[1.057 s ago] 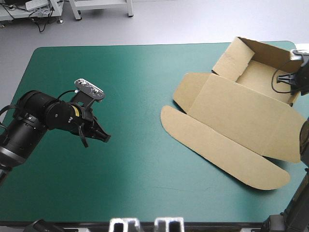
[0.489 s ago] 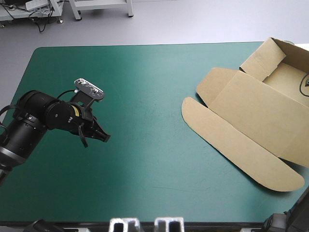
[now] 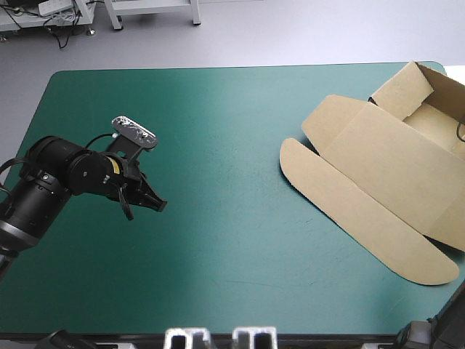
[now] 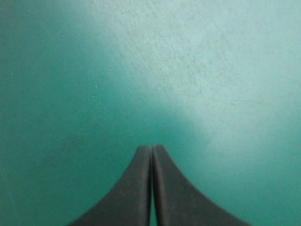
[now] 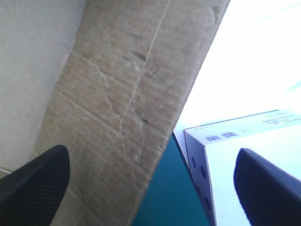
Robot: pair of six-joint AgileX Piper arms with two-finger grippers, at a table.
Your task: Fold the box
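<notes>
The brown box (image 3: 392, 171) lies at the table's right side as an open tray with its lid flat, and its right end runs out of the high view. The raised walls (image 3: 407, 86) are at the far right, and the rounded lid flap (image 3: 349, 214) points toward the table's middle. My left gripper (image 3: 156, 206) hovers over bare teal-green cover at the left, far from the box, fingers shut in one point (image 4: 151, 149). My right gripper (image 5: 150, 155) is open, fingers wide apart, with a brown board wall (image 5: 127, 94) close ahead and nothing held. It is outside the high view.
In the right wrist view a white printed carton (image 5: 235, 141) stands beyond the board, past a strip of teal-green cover (image 5: 164, 197). The teal-green table (image 3: 218, 131) stretches bare between my left gripper and the box.
The box has slid toward the table's right edge. My right gripper, earlier at the box's far right wall, has left the high view and opened. The left arm has not moved.
</notes>
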